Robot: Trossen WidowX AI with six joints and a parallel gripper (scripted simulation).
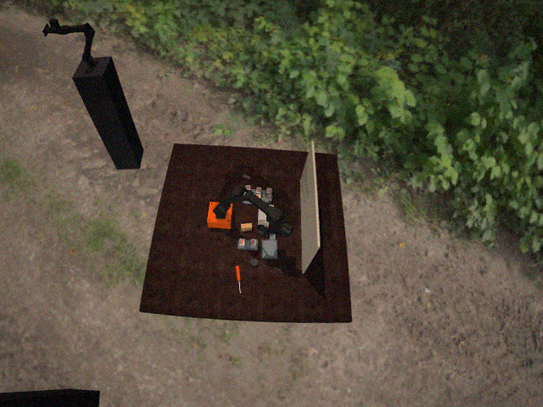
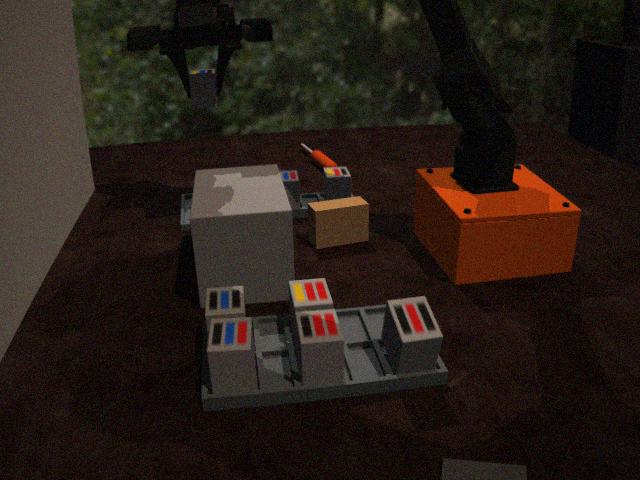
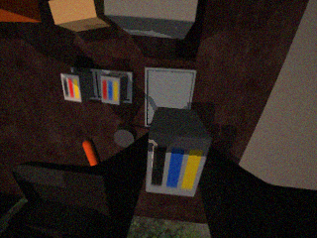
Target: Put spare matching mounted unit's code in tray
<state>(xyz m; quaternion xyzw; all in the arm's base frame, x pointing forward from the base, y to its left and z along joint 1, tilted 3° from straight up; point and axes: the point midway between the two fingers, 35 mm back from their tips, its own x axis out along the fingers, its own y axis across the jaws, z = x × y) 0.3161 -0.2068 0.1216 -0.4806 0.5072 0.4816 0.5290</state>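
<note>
My gripper [image 2: 204, 88] [image 3: 172, 139] is shut on a grey block [image 2: 203, 82] [image 3: 170, 171] with black, blue and yellow stripes, held high above the table. The plain grey tray [image 1: 269, 250] [image 3: 170, 81] holds nothing that I can see; in the wrist view the held block overlaps its near edge. A large rack [image 2: 324, 393] holds several spares with other stripe codes. A small rack [image 3: 130, 79] carries a black-red-yellow block [image 3: 72, 88] and a red-blue-yellow block [image 3: 111, 89]. I cannot tell which thing is the mounted unit; no code shows on the pale box [image 2: 242, 248] [image 3: 151, 10].
A tall pale panel [image 1: 309, 210] [image 2: 38, 155] [image 3: 282, 119] stands beside the work area. A tan block [image 1: 246, 227] [image 2: 338, 224] [image 3: 76, 16], an orange screwdriver [image 1: 237, 272] [image 2: 323, 158] [image 3: 90, 153], a dark puck [image 1: 254, 263] [image 3: 124, 137] and the orange arm base [image 2: 511, 250] are around.
</note>
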